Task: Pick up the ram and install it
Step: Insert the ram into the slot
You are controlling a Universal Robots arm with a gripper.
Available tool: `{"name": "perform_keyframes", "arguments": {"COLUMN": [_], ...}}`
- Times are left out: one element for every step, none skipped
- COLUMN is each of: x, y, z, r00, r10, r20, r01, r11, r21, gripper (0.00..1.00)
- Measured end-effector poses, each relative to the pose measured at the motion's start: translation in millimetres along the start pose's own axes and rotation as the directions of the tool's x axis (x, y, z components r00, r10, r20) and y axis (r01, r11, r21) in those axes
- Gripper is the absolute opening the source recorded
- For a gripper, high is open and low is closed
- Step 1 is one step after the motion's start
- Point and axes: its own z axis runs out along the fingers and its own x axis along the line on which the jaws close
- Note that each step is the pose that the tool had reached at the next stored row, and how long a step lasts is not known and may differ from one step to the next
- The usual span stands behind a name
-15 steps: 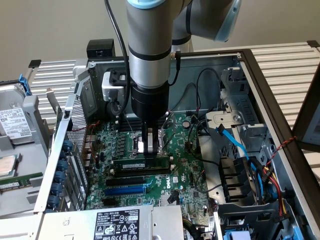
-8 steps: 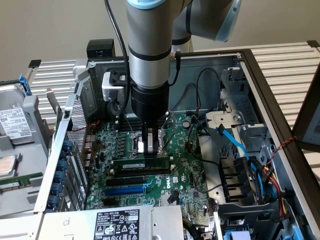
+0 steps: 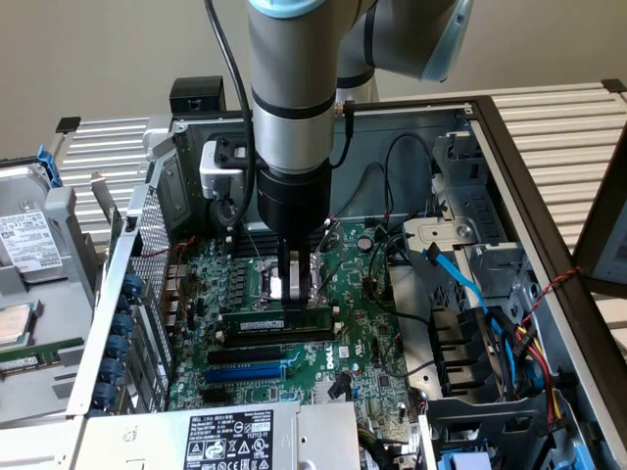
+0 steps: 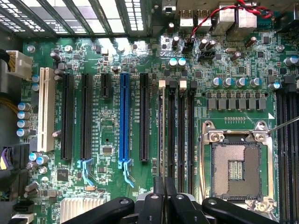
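The ram point(image 3: 257, 316) is a long dark-green stick with black chips, standing on edge across the motherboard point(image 3: 372, 343) in the open computer case. My gripper point(image 3: 285, 296) comes straight down onto its top edge, fingers pinched on the stick near its middle. In the wrist view the gripper point(image 4: 164, 189) is shut, and the ram point(image 4: 161, 126) shows edge-on as a thin line along the outermost of the black memory slots point(image 4: 181, 126). Whether the stick is seated in the slot I cannot tell.
A blue expansion slot point(image 4: 124, 116) and black slots lie beside the memory slots. The open CPU socket point(image 4: 236, 168) sits on the other side. Blue and black cables point(image 3: 460, 284) and a drive cage crowd the exterior view's right. The case walls point(image 3: 147, 245) ring the board.
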Motion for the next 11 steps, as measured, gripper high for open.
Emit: {"name": "perform_keyframes", "arguments": {"x": [0.0,0.0,0.0,0.0,0.0,0.1,0.1,0.0,0.0,0.0,0.0], "y": [0.0,0.0,0.0,0.0,0.0,0.0,0.0,0.0,0.0,0.0,0.0], "z": [-0.1,0.0,-0.1,-0.1,-0.1,-0.2,-0.2,-0.1,-0.1,-0.1,-0.1], "r00": [1.0000,1.0000,1.0000,1.0000,1.0000,1.0000,1.0000,1.0000,1.0000,1.0000,1.0000], "r10": [0.000,0.000,0.000,0.000,0.000,0.000,0.001,0.002,0.002,0.002,0.003], "r20": [0.0001,0.0002,0.0002,0.0001,0.0002,0.0009,0.0023,0.0029,0.0033,0.0036,0.0037], "r01": [0.000,0.000,0.000,0.000,0.000,0.000,-0.001,-0.002,-0.002,-0.002,-0.003], "r11": [1.0000,1.0000,1.0000,1.0000,1.0000,1.0000,1.0000,1.0000,1.0000,1.0000,1.0000], "r21": [0.0001,0.0002,0.0004,0.0008,0.0018,0.0037,0.0049,0.0052,0.0055,0.0055,0.0055], "gripper": [0.12,0.12,0.12,0.12,0.12,0.12,0.12,0.12,0.12,0.12,0.12]}}
